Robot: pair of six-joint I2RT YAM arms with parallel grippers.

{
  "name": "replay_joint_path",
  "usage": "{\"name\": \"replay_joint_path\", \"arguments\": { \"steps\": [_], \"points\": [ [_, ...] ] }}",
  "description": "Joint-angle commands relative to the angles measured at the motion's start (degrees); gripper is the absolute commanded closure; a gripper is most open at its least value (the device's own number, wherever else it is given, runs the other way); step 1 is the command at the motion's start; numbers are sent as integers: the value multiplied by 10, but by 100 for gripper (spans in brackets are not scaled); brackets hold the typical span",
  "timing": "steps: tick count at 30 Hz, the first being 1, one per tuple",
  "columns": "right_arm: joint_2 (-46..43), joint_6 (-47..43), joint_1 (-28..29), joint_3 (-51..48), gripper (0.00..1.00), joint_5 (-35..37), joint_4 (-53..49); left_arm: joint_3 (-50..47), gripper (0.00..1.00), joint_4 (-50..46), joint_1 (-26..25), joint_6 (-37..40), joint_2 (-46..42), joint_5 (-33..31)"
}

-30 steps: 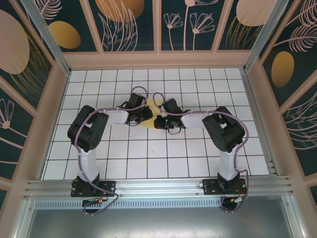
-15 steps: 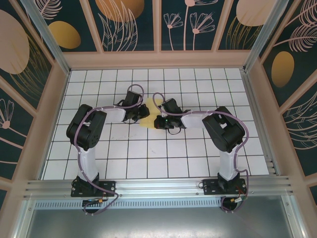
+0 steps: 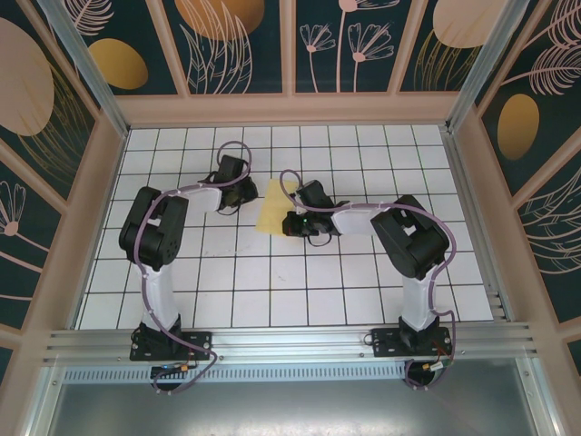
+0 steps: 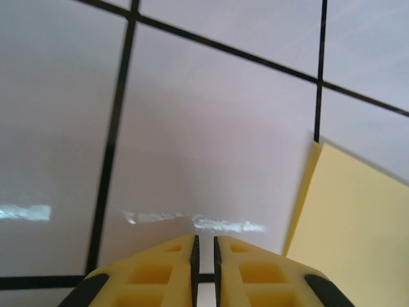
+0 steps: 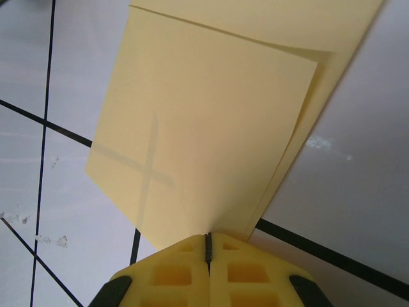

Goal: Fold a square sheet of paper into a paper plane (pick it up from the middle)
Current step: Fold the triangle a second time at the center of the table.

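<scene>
The square sheet of paper (image 3: pixel 271 210) is bright yellow and lies folded over in layers on the white grid table (image 3: pixel 272 291), near its middle. My right gripper (image 3: pixel 289 222) is shut on the sheet's near right edge. In the right wrist view the paper (image 5: pixel 204 128) fans out from the closed right gripper (image 5: pixel 208 235), a top flap lying over a lower layer. My left gripper (image 3: pixel 241 197) stands just left of the sheet, apart from it. Its jaws (image 4: pixel 204 240) are open by a narrow slit with nothing between them, and the paper's edge (image 4: pixel 358 217) lies off to the right.
Black grid lines (image 4: pixel 115 128) cross the white tiles. Patterned walls with wooden frames (image 3: pixel 290 109) close in the back and both sides. An aluminium rail (image 3: pixel 290 343) with the arm bases runs along the near edge.
My left gripper has let go of the paper and drawn back to the left and a little farther away, uncovering more of the sheet. The right gripper keeps its hold in the same place.
</scene>
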Motion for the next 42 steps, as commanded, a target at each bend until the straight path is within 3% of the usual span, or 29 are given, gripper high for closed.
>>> {"name": "replay_joint_path", "arguments": {
  "steps": [1,9,13,21,42],
  "points": [
    [4,-6,3,2,96,36,-134,-5,79,-19,3,14,-48,-20],
    [-56,13,-16,82,77,52,-104,-119,63,37,2,-21,-146,54],
    [-37,12,-30,97,74,52,-108,-174,55,82,2,-49,-180,117],
    [21,13,-35,135,78,50,-116,-231,51,171,0,-113,-180,207],
    [85,36,-64,124,86,52,-113,-176,50,160,-23,-121,-91,224]
  ]
}}
